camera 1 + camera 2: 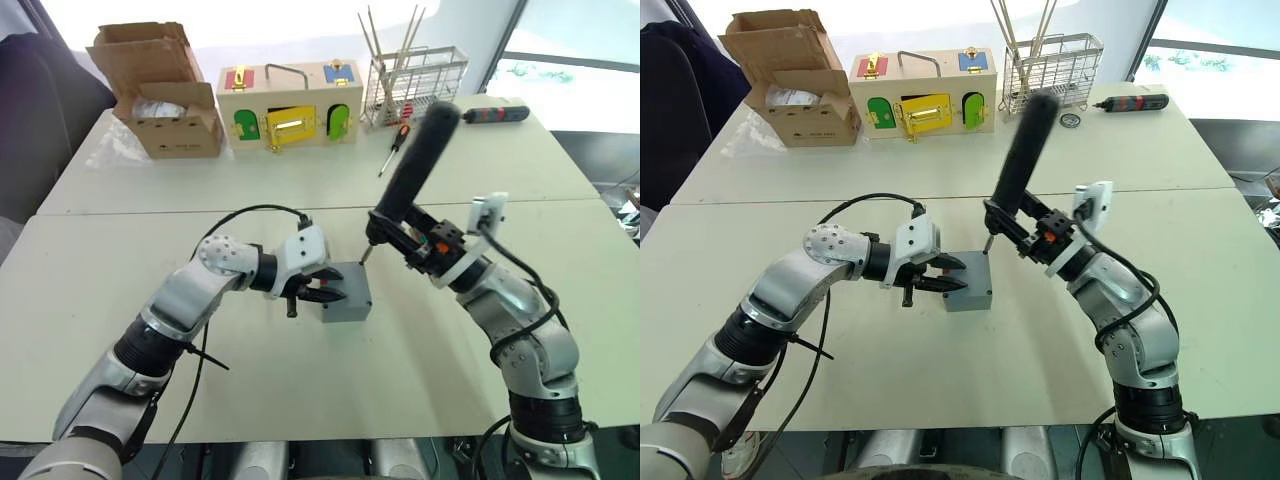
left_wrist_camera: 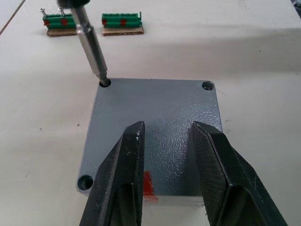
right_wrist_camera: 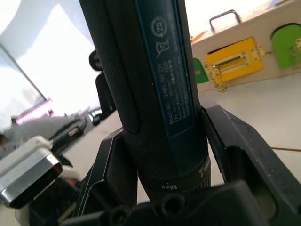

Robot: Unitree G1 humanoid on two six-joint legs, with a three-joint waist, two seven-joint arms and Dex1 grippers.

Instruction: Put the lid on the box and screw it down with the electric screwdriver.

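The grey box [image 1: 348, 306] sits mid-table with the lid [image 2: 160, 113] lying flat on top; a red mark shows on the side nearest my left gripper. My left gripper [image 2: 167, 126] is open, its two black fingers spread over the lid's near edge. My right gripper [image 1: 420, 245] is shut on the electric screwdriver [image 1: 415, 165], a long black cylinder tilted up and to the right. Its metal bit [image 2: 91, 44] sits in one far corner screw hole of the lid. The lid's other corner holes in view look empty.
Along the far side stand a brown cardboard box [image 1: 160, 90], a wooden box with coloured doors [image 1: 290, 105] and a wire rack [image 1: 415, 85]. An orange-and-black hand screwdriver [image 1: 392, 148] and a black-and-red tool [image 1: 495, 113] lie nearby. Green terminal blocks [image 2: 121, 21] lie beyond the grey box.
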